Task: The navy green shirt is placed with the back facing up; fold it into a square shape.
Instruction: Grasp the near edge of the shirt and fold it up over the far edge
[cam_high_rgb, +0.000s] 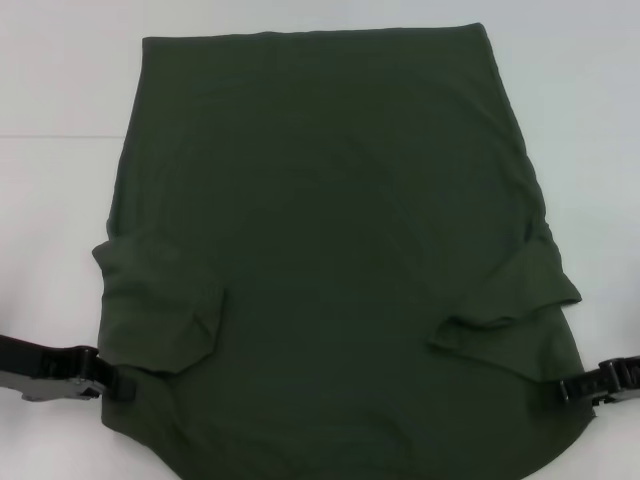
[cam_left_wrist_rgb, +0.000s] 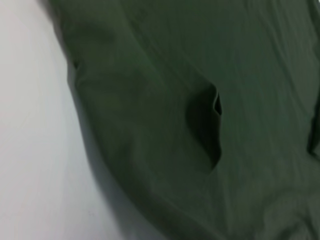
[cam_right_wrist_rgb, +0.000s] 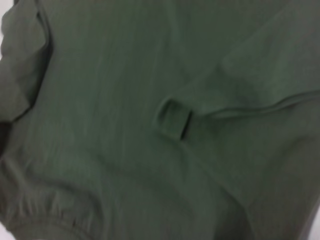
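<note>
The navy green shirt lies flat on the white table, plain side up, with its hem at the far end. Both short sleeves are folded inward onto the body, the left sleeve and the right sleeve. My left gripper is at the shirt's near left edge, just below the left sleeve. My right gripper is at the near right edge, below the right sleeve. The left wrist view shows the shirt with a sleeve opening. The right wrist view shows the shirt with a sleeve cuff.
White table surface shows on both sides of the shirt and beyond its far hem. In the left wrist view the bare table borders the shirt's edge. The shirt's near end runs off the bottom of the head view.
</note>
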